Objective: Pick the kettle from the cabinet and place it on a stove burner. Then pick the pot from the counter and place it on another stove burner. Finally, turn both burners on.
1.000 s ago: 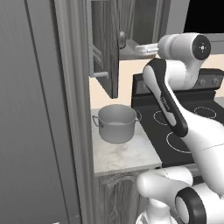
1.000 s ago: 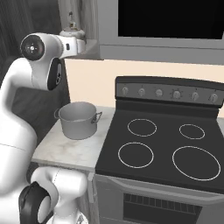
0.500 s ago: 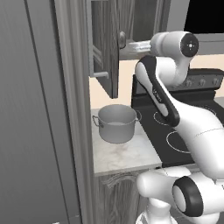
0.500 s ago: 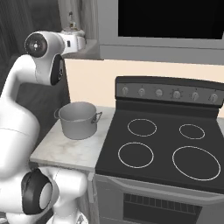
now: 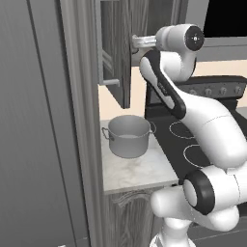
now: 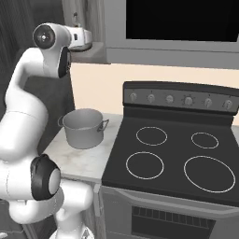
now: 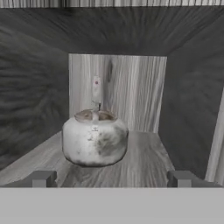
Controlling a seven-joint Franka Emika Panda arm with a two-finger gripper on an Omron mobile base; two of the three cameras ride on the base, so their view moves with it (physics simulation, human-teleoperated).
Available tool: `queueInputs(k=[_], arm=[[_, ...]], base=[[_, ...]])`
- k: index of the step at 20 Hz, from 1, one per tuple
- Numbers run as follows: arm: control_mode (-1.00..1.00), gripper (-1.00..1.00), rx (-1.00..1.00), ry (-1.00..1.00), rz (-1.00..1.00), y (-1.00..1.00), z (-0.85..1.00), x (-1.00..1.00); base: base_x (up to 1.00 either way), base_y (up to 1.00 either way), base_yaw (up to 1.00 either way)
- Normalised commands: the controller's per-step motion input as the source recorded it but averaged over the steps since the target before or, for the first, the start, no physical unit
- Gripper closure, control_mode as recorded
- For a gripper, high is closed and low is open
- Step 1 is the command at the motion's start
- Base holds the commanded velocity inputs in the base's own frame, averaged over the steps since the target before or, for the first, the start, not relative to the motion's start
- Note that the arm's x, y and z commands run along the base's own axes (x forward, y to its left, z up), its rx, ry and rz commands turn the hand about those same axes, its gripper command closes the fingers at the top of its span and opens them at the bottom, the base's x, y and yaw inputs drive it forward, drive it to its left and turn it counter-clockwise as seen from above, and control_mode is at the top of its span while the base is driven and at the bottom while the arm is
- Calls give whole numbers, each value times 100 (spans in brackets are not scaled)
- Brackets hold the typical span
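Note:
The small silver kettle (image 7: 95, 140) stands on the shelf inside the dark wood-grain cabinet (image 7: 131, 92), straight ahead of my gripper (image 7: 112, 179). The jaws are open, wider than the kettle, with nothing between them and a short gap to the kettle. My hand (image 5: 138, 42) reaches in past the open cabinet door (image 5: 116, 53). The grey pot (image 5: 129, 136) (image 6: 83, 128) sits upright on the marbled counter (image 5: 137, 170) (image 6: 81, 158), left of the black cooktop. The two larger burners (image 6: 209, 173) (image 6: 145, 165) lie bare at the cooktop's front.
A dark microwave (image 6: 182, 21) hangs over the stove. A row of knobs (image 6: 186, 99) runs along the stove's back panel. A tall grey panel (image 5: 43, 120) stands close on the left, and the open cabinet door hangs over the pot.
The arm's upper joints and hand have pushed further toward the cabinet. The jaws have stayed open, and the pot has not moved.

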Motion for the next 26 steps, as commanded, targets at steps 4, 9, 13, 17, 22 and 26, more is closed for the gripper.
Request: queueInputs(k=[4,9,13,17,22,26], arm=[[-100,-100,0,0,0,37,0,43],[-100,-100,0,0,0,26,1,46],[-100,-100,0,0,0,7,14,51],[-100,-100,0,0,0,0,17,42],[-100,-100,0,0,0,0,20,37],[-100,-100,0,0,0,9,13,30]], base=[[0,0,0],[0,0,0],[0,0,0],[0,0,0],[0,0,0],[0,0,0]])
